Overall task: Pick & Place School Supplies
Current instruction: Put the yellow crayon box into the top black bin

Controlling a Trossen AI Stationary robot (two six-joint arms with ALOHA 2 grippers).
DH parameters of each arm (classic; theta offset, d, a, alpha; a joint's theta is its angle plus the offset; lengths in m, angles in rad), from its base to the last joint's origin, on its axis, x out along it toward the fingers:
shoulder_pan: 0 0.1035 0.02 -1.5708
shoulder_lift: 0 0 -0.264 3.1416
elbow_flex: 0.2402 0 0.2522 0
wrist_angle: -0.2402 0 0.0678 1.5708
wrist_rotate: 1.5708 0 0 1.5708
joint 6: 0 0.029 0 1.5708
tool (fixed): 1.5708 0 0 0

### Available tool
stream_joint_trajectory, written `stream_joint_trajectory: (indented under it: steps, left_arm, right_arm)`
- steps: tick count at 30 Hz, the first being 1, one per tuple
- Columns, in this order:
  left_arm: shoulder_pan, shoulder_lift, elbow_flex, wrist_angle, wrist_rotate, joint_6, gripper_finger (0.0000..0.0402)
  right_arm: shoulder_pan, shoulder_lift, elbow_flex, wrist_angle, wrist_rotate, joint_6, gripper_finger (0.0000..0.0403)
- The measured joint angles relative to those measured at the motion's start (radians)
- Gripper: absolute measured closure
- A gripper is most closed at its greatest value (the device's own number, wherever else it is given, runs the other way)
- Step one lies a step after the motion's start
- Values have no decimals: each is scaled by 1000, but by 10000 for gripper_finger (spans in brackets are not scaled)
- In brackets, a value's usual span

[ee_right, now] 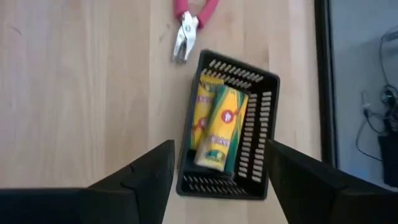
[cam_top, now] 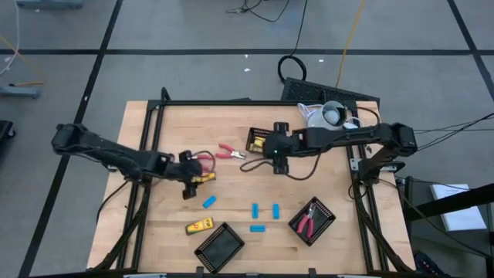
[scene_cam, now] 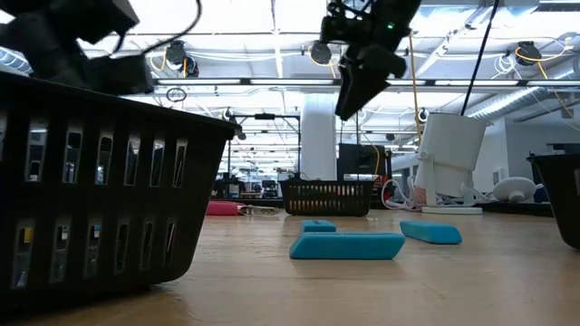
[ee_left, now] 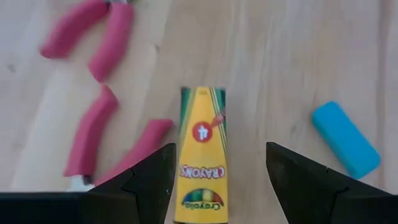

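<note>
Three mesh trays (cam_top: 219, 247), four blue pieces (cam_top: 209, 201) and several crayon boxes dot the table. The left gripper (ee_left: 217, 180), jaws spread, straddles one crayon box (ee_left: 202, 155); the right gripper (ee_right: 217, 180) hovers open over two boxed crayons (ee_right: 217, 127).

Three black mesh trays (cam_top: 219, 247) sit on the wooden table (cam_top: 170, 232); a white lamp (cam_top: 333, 114) at its far corner

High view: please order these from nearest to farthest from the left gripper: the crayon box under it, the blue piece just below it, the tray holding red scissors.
1. Crayon box, at the left gripper.
2. Blue piece, toward the front edge.
3. Tray with scissors, far on the right side.
</note>
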Motion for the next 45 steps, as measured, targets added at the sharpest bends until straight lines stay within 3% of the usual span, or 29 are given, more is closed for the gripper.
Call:
stream_joint_trajectory:
  steps: [11,29,45]
  left_arm:
    - [-3,212,21,29,20,-78,151]
    - [-3,226,18,27,-62,-122,151]
    - [-2,243,83,-57,-38,58,151]
  right_arm:
    - [62,-2,-10,-32,25,32,165]
    - [74,-2,-70,-36,54,57,165]
    - [74,-2,-70,-37,51,57,165]
